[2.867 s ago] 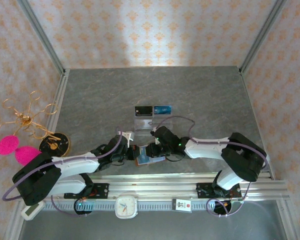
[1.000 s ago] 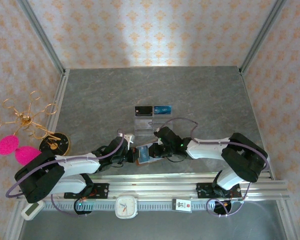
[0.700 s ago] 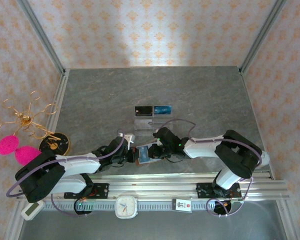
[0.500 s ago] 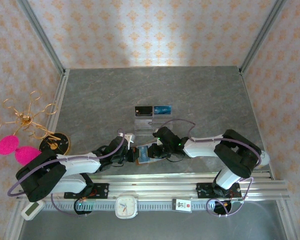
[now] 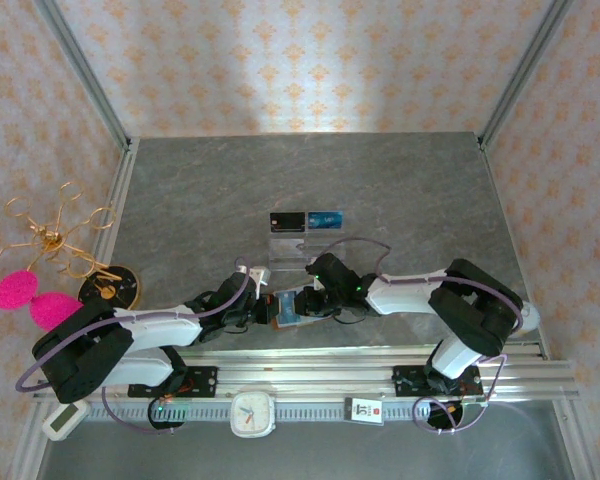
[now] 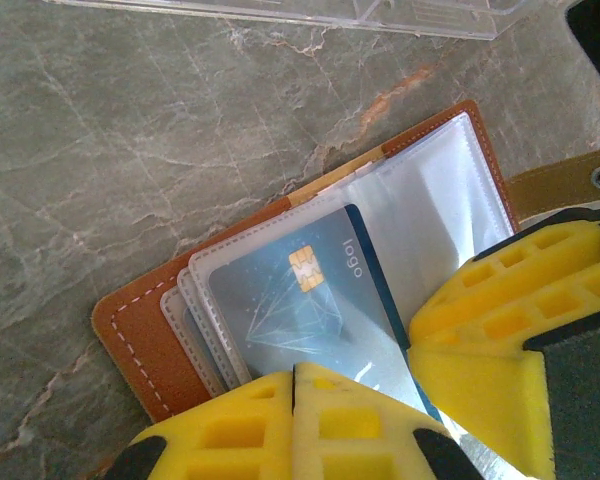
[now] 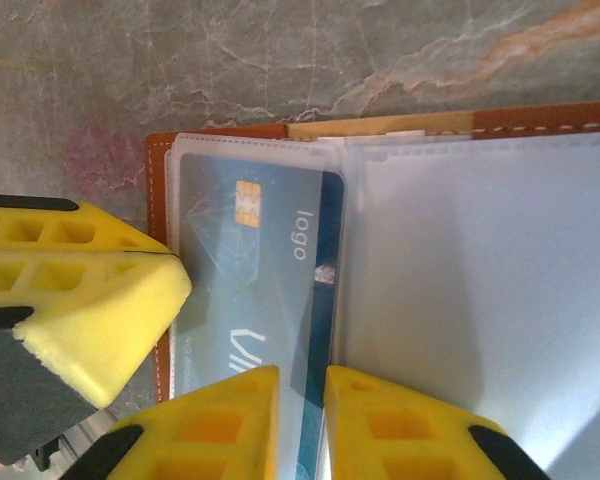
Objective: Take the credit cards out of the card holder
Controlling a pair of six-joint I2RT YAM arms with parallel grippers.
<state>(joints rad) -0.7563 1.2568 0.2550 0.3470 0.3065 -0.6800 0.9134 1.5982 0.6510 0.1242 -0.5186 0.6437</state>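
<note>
The brown card holder (image 5: 285,309) lies spread open on the table near the front edge, between my two grippers. A pale blue-grey credit card (image 6: 310,290) with a gold chip sits in its clear sleeve. My left gripper (image 6: 295,375) is shut, its yellow tips pressing down on the card's near end. My right gripper (image 7: 300,385) is open a narrow crack, and the credit card's (image 7: 250,270) dark right edge runs under the gap. The holder's brown rim (image 7: 220,132) and an empty clear sleeve (image 7: 480,280) show beside it. The snap tab (image 6: 570,180) sticks out to the right.
A clear acrylic stand (image 5: 302,243) holding a black card (image 5: 286,220) and a blue card (image 5: 325,218) stands just behind the holder. A gold wire stand with pink pompoms (image 5: 40,250) is at the left. A metal rail (image 5: 380,365) runs along the front edge.
The right gripper's jaws have stayed slightly parted over the card's edge, and the right arm has shifted a little left. The left gripper stays shut and pressed on the holder.
</note>
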